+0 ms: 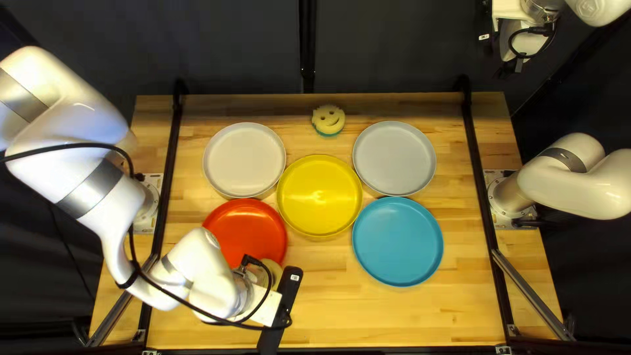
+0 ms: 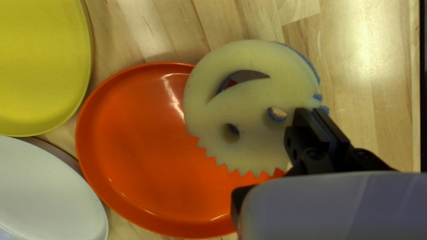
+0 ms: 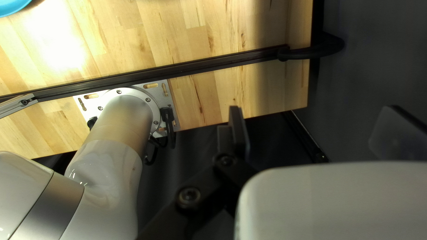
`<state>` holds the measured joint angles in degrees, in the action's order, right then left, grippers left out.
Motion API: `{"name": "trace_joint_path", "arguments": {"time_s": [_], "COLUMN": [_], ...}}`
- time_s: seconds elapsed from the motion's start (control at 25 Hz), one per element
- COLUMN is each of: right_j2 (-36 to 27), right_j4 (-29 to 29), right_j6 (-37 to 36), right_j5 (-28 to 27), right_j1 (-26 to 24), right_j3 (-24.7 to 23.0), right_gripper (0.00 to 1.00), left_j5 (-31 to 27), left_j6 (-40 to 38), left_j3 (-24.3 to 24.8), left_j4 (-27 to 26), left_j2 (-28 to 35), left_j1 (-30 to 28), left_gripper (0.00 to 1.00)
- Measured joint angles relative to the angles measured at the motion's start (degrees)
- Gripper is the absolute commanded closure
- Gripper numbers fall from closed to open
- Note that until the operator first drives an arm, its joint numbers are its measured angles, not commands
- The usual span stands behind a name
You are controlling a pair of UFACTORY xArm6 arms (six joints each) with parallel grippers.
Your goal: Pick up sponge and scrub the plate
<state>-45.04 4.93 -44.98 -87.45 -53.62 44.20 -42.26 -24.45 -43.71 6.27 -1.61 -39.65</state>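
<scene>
Our left arm (image 1: 85,177) looms closest up top, reaching down over red plate (image 1: 246,230), left gripper (image 1: 287,296) pinching cream sponge (image 2: 267,98) by its edge. Left wrist view gets us sponge's smiley face; top left view shows just a sliver. Second sponge (image 1: 328,120) shows only in top left view, near far edge. Our right gripper (image 1: 511,66) hangs up high, fingers spread wide. Cream sponge partly over plate: cut-out grin, eye holes, zigzag hair, blue backing. Can't tell if it touches plate.
</scene>
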Motion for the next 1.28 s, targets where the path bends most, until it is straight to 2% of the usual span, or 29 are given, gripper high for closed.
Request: {"name": "trace_joint_path", "arguments": {"time_s": [0.4, 0.88, 1.08, 1.28], "right_j2": [0.0, 0.0, 0.0, 0.0], "right_j4": [0.0, 0.0, 0.0, 0.0], "right_j6": [0.0, 0.0, 0.0, 0.0], "right_j5": [0.0, 0.0, 0.0, 0.0], "right_j1": [0.0, 0.0, 0.0, 0.0], "right_j3": [0.0, 0.0, 0.0, 0.0], "right_gripper": [0.00, 0.00, 0.00, 0.00], "left_j5": [0.8, 6.3, 7.8, 7.8], "left_j6": [3.9, 14.8, 17.8, 18.9], "left_j3": [4.6, 11.1, 13.0, 12.6], "left_j4": [-0.7, -3.1, -4.6, -5.9], "left_j2": [4.1, 6.4, 7.0, 6.8], "left_j1": [5.6, 14.8, 16.9, 16.6], "left_gripper": [1.00, 1.00, 1.00, 1.00]}}
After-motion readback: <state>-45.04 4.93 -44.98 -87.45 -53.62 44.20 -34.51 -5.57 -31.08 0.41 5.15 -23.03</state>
